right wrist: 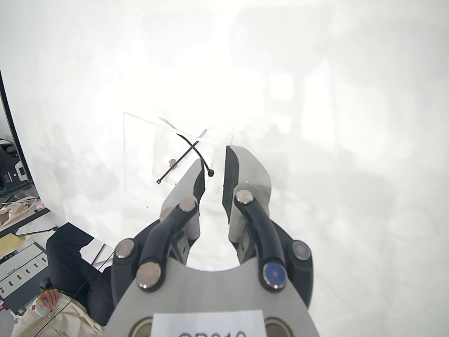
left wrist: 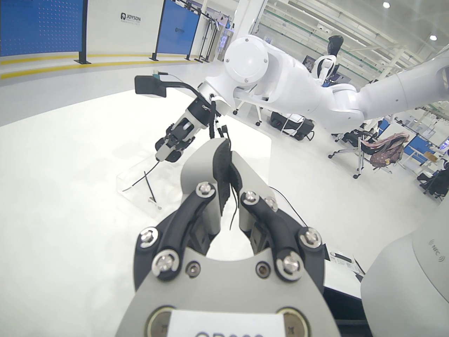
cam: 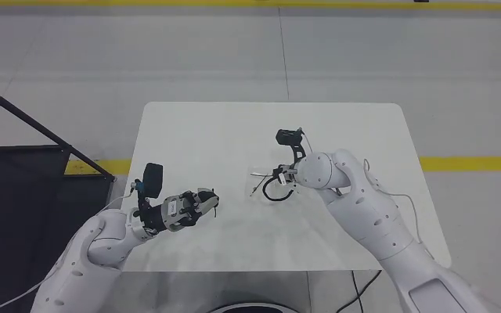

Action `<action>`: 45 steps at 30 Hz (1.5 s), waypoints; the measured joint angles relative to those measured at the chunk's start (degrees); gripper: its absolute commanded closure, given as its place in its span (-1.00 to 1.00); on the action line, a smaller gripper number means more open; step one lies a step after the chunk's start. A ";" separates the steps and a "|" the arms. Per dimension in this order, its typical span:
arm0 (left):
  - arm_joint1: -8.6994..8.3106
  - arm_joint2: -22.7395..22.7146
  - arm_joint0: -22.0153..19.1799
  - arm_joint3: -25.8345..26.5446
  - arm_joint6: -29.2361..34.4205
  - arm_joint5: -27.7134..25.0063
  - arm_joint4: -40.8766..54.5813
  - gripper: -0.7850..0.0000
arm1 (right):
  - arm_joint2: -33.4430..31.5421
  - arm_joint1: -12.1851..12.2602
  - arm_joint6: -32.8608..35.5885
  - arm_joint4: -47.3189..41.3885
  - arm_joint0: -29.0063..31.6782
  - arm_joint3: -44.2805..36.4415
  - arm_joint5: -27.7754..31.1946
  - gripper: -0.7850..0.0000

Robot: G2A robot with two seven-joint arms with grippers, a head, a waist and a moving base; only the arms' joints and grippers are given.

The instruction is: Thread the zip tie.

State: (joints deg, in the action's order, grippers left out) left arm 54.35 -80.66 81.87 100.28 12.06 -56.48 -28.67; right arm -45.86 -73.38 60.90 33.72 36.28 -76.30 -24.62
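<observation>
Our left gripper (left wrist: 228, 156) has its fingers clamped on one zip tie (left wrist: 231, 208), which looks light, thin and springy. Our right gripper (right wrist: 214, 157), fingers apart, hangs over two crossed ties (right wrist: 182, 157) in a clear tray (right wrist: 140, 141) on the tabletop (cam: 196, 141). We judge the stiff head end the firmest hold.

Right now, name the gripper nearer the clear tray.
Right. The right gripper hangs at the clear tray, by its zip ties; the left gripper sits apart, across bare table.
</observation>
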 measured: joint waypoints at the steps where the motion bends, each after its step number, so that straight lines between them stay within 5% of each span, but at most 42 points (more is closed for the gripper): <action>1: 0.00 0.00 0.00 0.00 0.00 0.00 0.00 1.00 | -0.03 -0.03 0.04 0.04 0.01 0.03 0.16 0.59; 15: 0.00 0.00 0.00 0.00 0.00 0.00 0.00 1.00 | -0.98 -0.42 0.05 0.13 0.24 0.28 1.56 0.92; 28: 0.00 0.00 0.00 0.00 0.00 0.00 0.00 1.00 | -4.96 0.73 0.24 2.95 3.28 -5.51 0.89 1.00; 45: 0.23 1.75 0.51 -1.18 0.83 0.85 -0.76 1.00 | -20.60 6.88 0.69 17.80 30.79 -45.03 8.03 1.00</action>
State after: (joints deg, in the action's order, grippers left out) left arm 54.58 -78.91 82.38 99.10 12.89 -55.63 -29.43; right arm -66.46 -66.50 61.59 51.52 67.07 -121.32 -16.60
